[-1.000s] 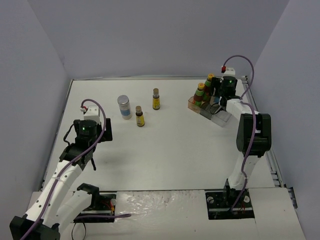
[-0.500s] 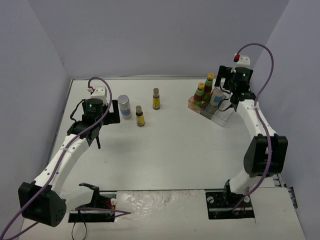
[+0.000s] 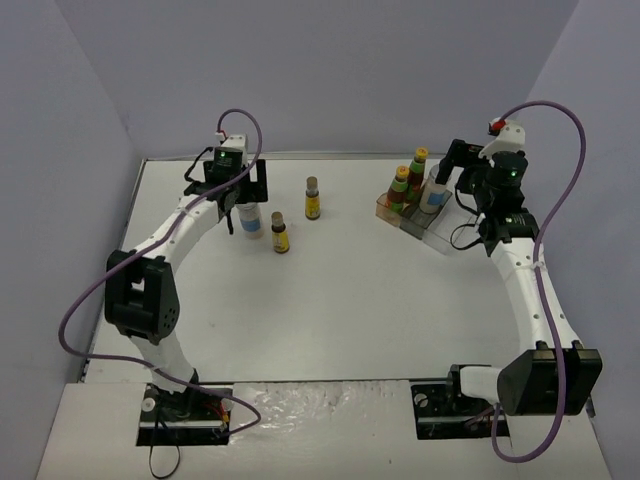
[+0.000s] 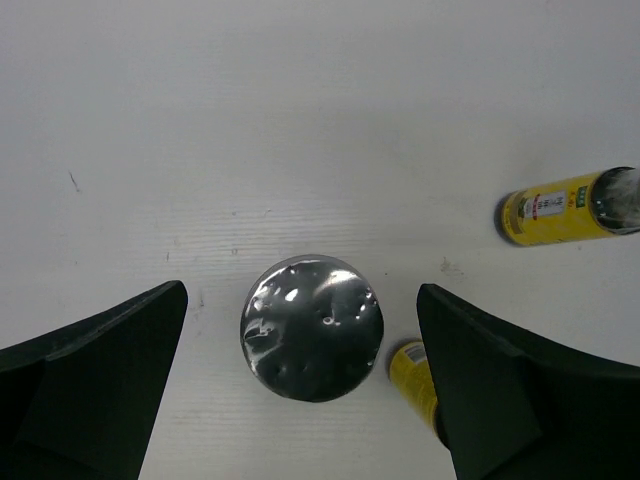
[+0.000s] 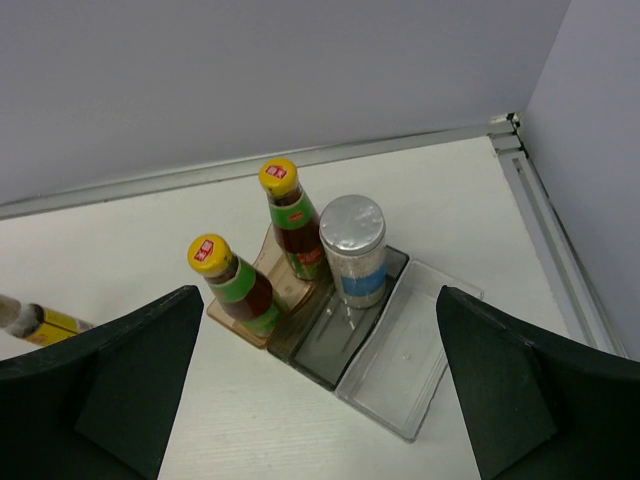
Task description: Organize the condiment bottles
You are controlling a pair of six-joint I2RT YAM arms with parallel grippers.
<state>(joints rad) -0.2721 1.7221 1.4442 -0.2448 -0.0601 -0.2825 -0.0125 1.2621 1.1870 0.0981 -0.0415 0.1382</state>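
A white jar with a silver lid (image 4: 312, 327) stands on the table, directly below my left gripper (image 4: 302, 300), which is open and straddles it without touching; from above the jar (image 3: 250, 225) shows under that gripper (image 3: 239, 206). Two slim brown yellow-labelled bottles (image 3: 280, 232) (image 3: 313, 198) stand to its right. In the tray (image 5: 400, 365) stand two dark red bottles (image 5: 238, 285) (image 5: 293, 220) in the orange-tinted part, and a second white jar (image 5: 352, 252) in the dark middle part. My right gripper (image 5: 320, 300) hangs open above the tray, holding nothing.
The tray's clear outer compartment (image 3: 443, 236) holds nothing. The table's right rim (image 5: 545, 215) and the back wall run close behind the tray. A brown bottle (image 5: 35, 320) shows at the right wrist view's left edge.
My left arm swung from the near left to above the white jar at the back. My right gripper opened, let go of the jar in the tray and drew back upward.
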